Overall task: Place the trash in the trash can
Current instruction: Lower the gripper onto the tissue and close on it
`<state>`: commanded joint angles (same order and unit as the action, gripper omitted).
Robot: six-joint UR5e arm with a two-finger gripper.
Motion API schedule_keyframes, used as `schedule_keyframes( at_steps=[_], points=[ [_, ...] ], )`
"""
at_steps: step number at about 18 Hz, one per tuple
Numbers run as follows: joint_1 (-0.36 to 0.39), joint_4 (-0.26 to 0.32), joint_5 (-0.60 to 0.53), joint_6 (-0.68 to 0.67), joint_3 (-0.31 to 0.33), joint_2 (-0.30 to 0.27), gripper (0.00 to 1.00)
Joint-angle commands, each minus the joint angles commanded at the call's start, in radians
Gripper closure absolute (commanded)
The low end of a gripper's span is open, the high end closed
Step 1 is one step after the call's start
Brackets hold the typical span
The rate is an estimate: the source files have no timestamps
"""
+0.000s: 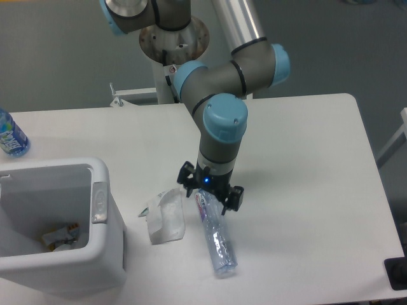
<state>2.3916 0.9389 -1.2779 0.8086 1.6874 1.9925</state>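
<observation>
- I see the gripper (208, 192) low over the capped upper end of the clear plastic bottle (214, 230), fingers spread either side of it, not clamped.
- Bottle lies flat on the table (305, 190), well right of the trash can (95, 254), blue-red label at the gripper end.
- Crumpled white wrapper (165, 216) lies flat between trash can and bottle, just beside the bottle.
- Trash can has some scraps inside.
- Small blue-labelled water bottle (11, 136) stands behind the trash can at the table's edge.

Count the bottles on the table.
2: a long clear bottle lying under the gripper, and a small water bottle at the table's far left edge.
</observation>
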Motion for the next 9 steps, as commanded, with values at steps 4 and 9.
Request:
schedule_keyframes(
  at_steps=[4, 9],
  points=[
    [-0.043, -0.1, 0.002, -0.08, -0.002, 0.052, 0.0],
    [-0.087, -0.138, -0.006, -0.152, 0.011, 0.075, 0.0]
  ],
)
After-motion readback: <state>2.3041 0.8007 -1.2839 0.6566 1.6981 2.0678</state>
